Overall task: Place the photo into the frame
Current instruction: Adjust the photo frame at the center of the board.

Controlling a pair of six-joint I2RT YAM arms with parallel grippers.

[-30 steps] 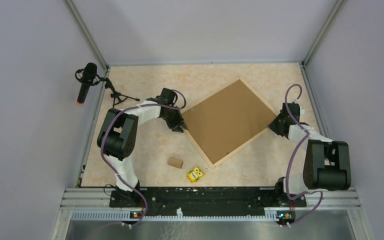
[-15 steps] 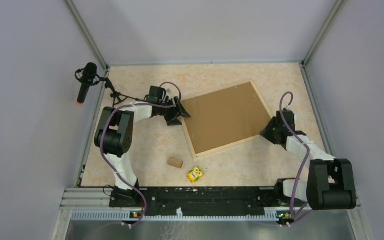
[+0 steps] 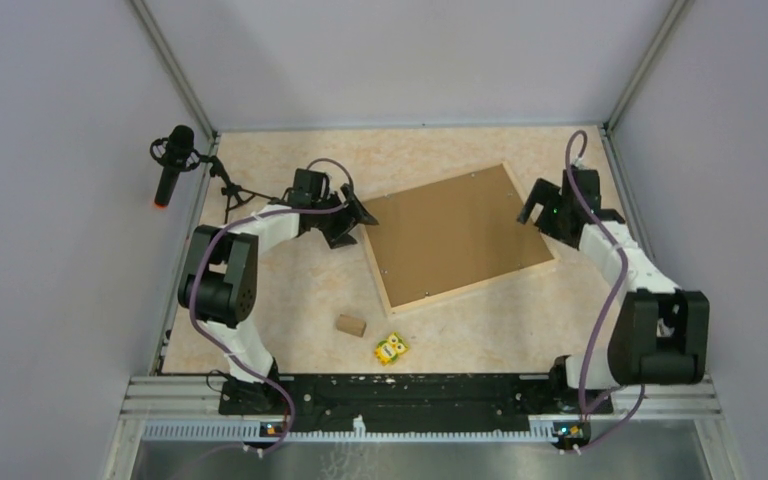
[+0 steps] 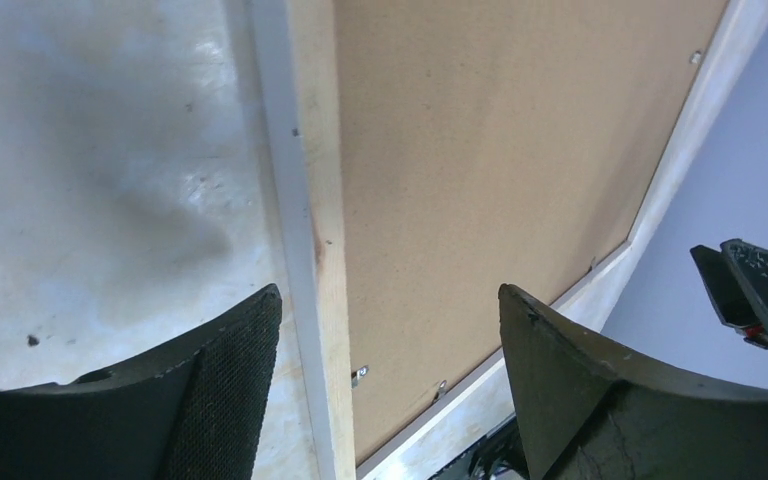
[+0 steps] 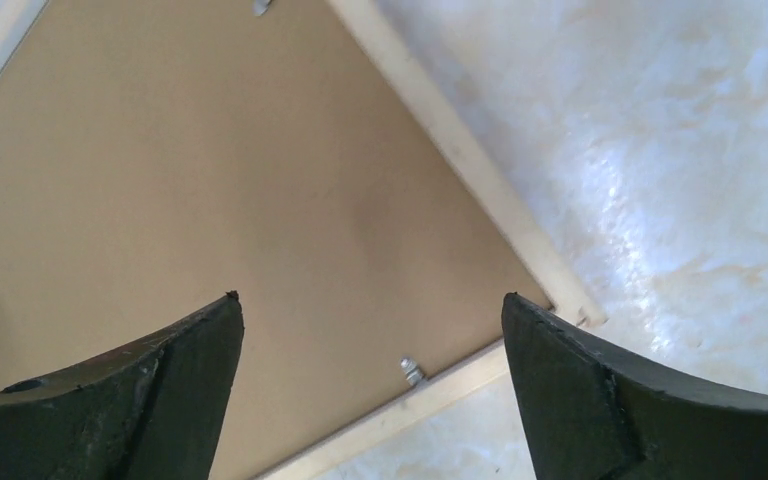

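Note:
The frame (image 3: 472, 287) lies on the table with its back up, pale wood strips around a plain brown backing board (image 3: 455, 238). The photo is hidden. My left gripper (image 3: 352, 225) stands open at the frame's left corner. In the left wrist view the left gripper (image 4: 390, 295) straddles the frame's strip (image 4: 320, 200) without touching it. My right gripper (image 3: 545, 212) hangs open over the frame's right side. Between the right gripper's (image 5: 370, 297) jaws I see the backing board (image 5: 210, 180), the frame (image 5: 480, 170) near its corner and a metal tab (image 5: 412, 372).
A small wooden block (image 3: 350, 324) and a yellow owl toy (image 3: 391, 348) lie near the front, below the frame. A microphone on a tripod (image 3: 172, 165) stands at the table's left edge. Walls close in the table on three sides.
Both grippers opened and let go of the frame. The frame turned from a diamond pose and now rests flat. The right gripper moved toward the far side.

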